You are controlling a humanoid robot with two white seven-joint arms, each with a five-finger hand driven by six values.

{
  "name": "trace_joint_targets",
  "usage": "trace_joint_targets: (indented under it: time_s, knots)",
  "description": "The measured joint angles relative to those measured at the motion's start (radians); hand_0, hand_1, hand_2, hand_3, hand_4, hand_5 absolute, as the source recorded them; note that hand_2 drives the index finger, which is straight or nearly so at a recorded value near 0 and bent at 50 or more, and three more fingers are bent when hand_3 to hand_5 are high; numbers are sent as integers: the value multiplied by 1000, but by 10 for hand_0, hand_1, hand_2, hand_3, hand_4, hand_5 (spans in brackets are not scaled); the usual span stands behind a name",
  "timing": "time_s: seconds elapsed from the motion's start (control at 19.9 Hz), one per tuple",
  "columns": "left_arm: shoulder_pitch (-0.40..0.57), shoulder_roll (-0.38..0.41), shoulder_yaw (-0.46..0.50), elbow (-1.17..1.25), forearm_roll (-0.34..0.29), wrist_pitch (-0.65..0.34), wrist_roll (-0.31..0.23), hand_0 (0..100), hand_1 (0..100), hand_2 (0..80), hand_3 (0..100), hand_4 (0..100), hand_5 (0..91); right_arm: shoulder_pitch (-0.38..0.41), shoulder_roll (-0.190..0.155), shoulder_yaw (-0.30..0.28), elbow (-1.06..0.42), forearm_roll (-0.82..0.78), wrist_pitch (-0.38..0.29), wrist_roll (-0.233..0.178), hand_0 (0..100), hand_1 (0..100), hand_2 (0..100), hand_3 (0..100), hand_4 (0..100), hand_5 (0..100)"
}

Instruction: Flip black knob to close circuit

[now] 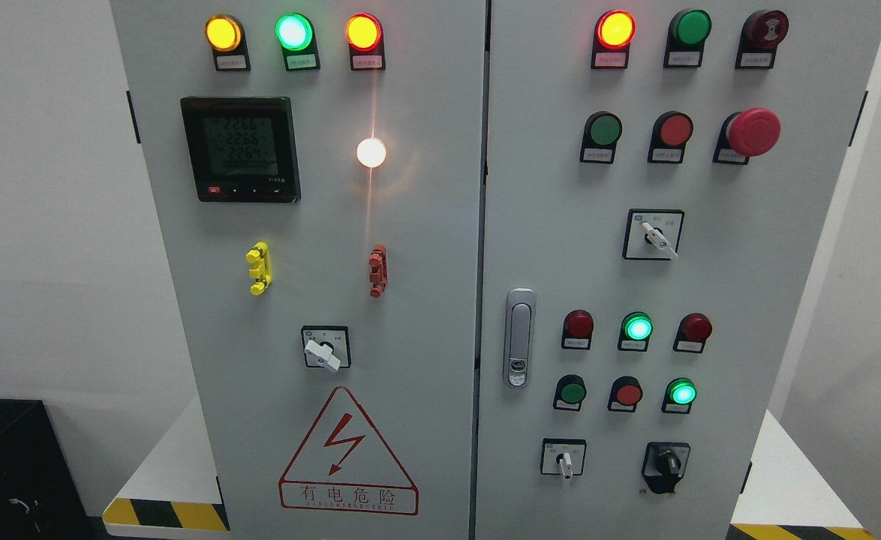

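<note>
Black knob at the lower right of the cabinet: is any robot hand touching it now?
Apart. The head view shows the black knob with only bare panel around it, and no hand appears anywhere in the picture.

Single head view, close, facing grey cabinet point(425, 247) front, apparently tilted slightly downward.
</note>
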Motion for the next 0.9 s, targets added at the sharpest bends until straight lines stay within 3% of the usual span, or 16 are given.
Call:
trace_joint_targets:
  time_s: [0.2, 0.35, 0.4, 0.5, 0.7, 0.9]
  knots:
    - [0, 0, 0, 0, 0, 0, 0, 120, 556, 0, 0, 0, 0, 12, 1, -12, -52, -21, -82, 3, 0, 81, 87, 208, 123, 0]
    - [0, 0, 0, 0, 0, 0, 0, 120, 556, 0, 0, 0, 0, 40, 1, -14, -120, -28, -106, -26, 0, 82, 160, 308, 227, 0]
    - [0, 0, 0, 0, 0, 0, 0, 120, 556, 0, 0, 0, 0, 51, 1, -10, -145, -29, -110, -45, 0, 82, 166, 317, 235, 0]
    - [0, 0, 0, 0, 0, 0, 0, 120, 556, 0, 0, 0, 0, 76, 1, -1, -202, -32, -115, -92, 0, 80, 275, 433, 364, 109]
    - [0, 0, 0, 0, 0, 0, 0, 120, 556, 0, 0, 0, 0, 127, 0, 35, -328, -30, -120, -194, 0, 78, 377, 551, 476, 237]
    - [0, 0, 0, 0, 0, 0, 0, 120, 556, 0, 0, 0, 0, 171, -2, 74, -466, 16, -120, -257, 0, 86, 466, 667, 578, 391]
